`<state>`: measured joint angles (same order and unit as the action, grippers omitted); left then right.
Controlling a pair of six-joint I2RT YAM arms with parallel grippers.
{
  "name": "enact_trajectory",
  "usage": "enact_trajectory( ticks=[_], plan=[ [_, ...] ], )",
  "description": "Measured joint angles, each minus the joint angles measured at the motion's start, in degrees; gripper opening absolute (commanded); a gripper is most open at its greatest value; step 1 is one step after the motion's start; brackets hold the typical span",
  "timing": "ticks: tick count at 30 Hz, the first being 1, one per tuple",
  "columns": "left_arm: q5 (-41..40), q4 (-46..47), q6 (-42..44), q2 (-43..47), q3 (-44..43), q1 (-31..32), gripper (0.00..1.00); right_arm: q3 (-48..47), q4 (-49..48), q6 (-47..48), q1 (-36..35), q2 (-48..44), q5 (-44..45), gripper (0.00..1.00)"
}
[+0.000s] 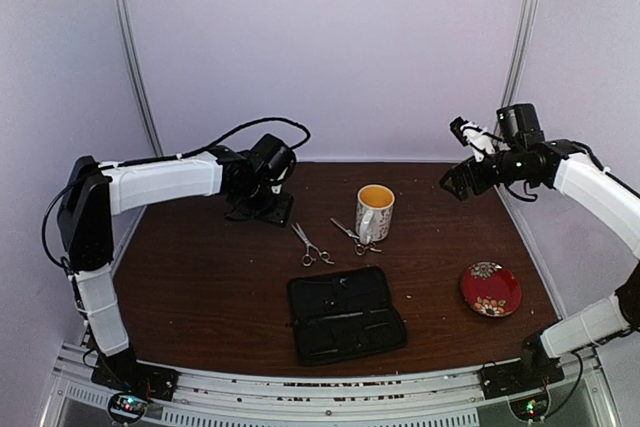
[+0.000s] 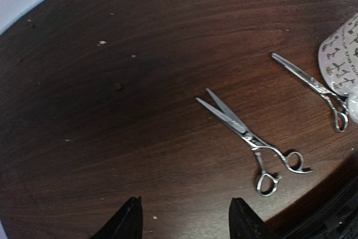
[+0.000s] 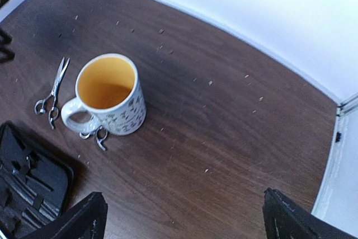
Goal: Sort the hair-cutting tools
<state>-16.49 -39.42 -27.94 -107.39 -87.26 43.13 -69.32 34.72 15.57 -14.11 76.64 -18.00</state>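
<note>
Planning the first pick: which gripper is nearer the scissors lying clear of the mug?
Left. The left gripper hovers open just behind and left of those scissors; the right gripper is open on the far side of the mug, farther away.

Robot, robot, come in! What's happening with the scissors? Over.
Left gripper open, empty. Right gripper open, empty. One scissors lying clear; other scissors tucked beside mug. Mug crowds that grab.

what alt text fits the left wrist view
Two silver scissors lie on a dark table: the middle scissors with blades slightly apart, the other scissors at the right edge beside a white patterned mug. The left gripper shows open at the bottom edge, holding nothing, with a corner of a black case at bottom right.
</note>
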Motion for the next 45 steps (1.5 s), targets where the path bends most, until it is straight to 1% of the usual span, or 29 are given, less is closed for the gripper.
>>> enact_trajectory(
  ticks=[2,3,5,7,9,11,15,23,29,36,39,43,45],
  plan=[
    [3.2,0.0,-1.4,-1.8,-1.6,0.1,0.57,0.0,-1.7,-2.0,0.0,-3.1,2.2,1.0],
    [4.9,-0.2,-2.2,-3.0,-2.8,0.1,0.58,0.0,-2.4,-2.6,0.0,-4.3,2.6,0.96],
    [7.2,-0.4,-3.6,-5.5,-5.4,0.3,0.58,-0.1,-3.4,-3.5,0.2,-6.1,1.3,0.84],
    [8.2,-1.7,-5.4,-8.3,-8.5,0.3,0.58,-0.3,-3.0,-2.8,-0.1,-5.7,-1.0,0.76],
    [8.6,-3.5,-7.4,-11.5,-11.8,0.3,0.58,-0.4,-2.1,-1.8,-0.9,-3.7,-1.5,0.72],
    [9.2,-4.6,-9.2,-13.6,-13.6,0.3,0.59,0.7,-1.8,-1.2,-2.1,-1.9,-1.0,0.72],
    [11.0,-6.3,-12.2,-16.0,-14.1,0.3,0.6,4.5,-0.9,0.9,-4.6,-1.7,-1.1,0.72],
    [12.7,-7.4,-14.9,-19.5,-16.8,0.3,0.58,4.9,-0.5,4.0,-5.5,-2.3,-2.8,0.71],
    [13.0,-7.7,-16.9,-22.2,-18.8,0.3,0.53,4.9,0.2,5.5,-5.6,-2.3,-3.1,0.71],
    [14.0,-8.2,-17.7,-26.8,-23.8,0.3,0.48,4.9,0.8,6.2,-5.6,-2.2,-4.0,0.71],
    [13.4,-10.5,-17.3,-29.2,-27.7,0.5,0.48,4.9,1.0,6.5,-5.6,-2.2,-4.2,0.71],
    [8.5,-17.2,-14.2,-34.3,-37.9,1.7,0.48,4.9,1.4,6.7,-5.6,-2.1,-4.3,0.71],
    [6.9,-19.6,-13.0,-36.1,-41.3,2.5,0.48,4.9,1.6,6.8,-5.6,-1.9,-4.3,0.71]
  ],
)
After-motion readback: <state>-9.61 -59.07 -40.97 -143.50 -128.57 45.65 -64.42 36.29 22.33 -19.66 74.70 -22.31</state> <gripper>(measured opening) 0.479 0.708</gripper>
